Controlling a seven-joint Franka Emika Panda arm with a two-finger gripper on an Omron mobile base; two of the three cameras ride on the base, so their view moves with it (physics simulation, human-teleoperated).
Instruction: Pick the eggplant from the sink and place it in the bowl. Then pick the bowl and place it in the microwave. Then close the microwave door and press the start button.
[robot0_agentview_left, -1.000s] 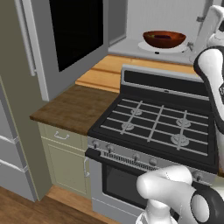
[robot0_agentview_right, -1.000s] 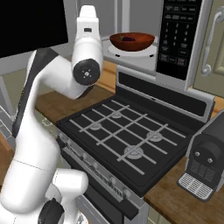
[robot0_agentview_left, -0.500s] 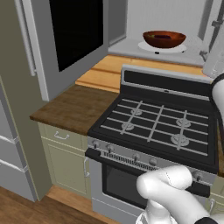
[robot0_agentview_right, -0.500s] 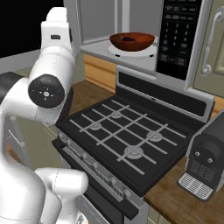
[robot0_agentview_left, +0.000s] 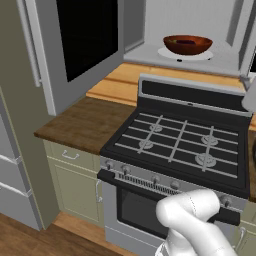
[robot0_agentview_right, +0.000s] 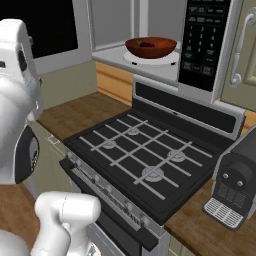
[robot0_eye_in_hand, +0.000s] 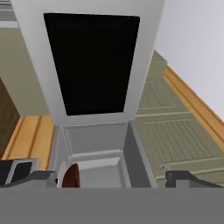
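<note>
Inside the microwave (robot0_agentview_right: 150, 30), at your 12 o'clock, the bowl (robot0_agentview_right: 151, 47) holds the eggplant (robot0_agentview_right: 146, 44); the door (robot0_agentview_left: 82, 45) stands open at 10 o'clock, and you see the gripper (robot0_eye_in_hand: 109, 177) spread empty.

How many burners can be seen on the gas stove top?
4. On the stove, seen in the left base view: back left, back right, front left, front right. The grates cover the top, so none looks hidden.

bowl (robot0_agentview_right: 151, 47) holding eggplant (robot0_agentview_right: 146, 44) | inside microwave (robot0_agentview_right: 200, 45) | above stove (robot0_agentview_right: 145, 160)
</note>
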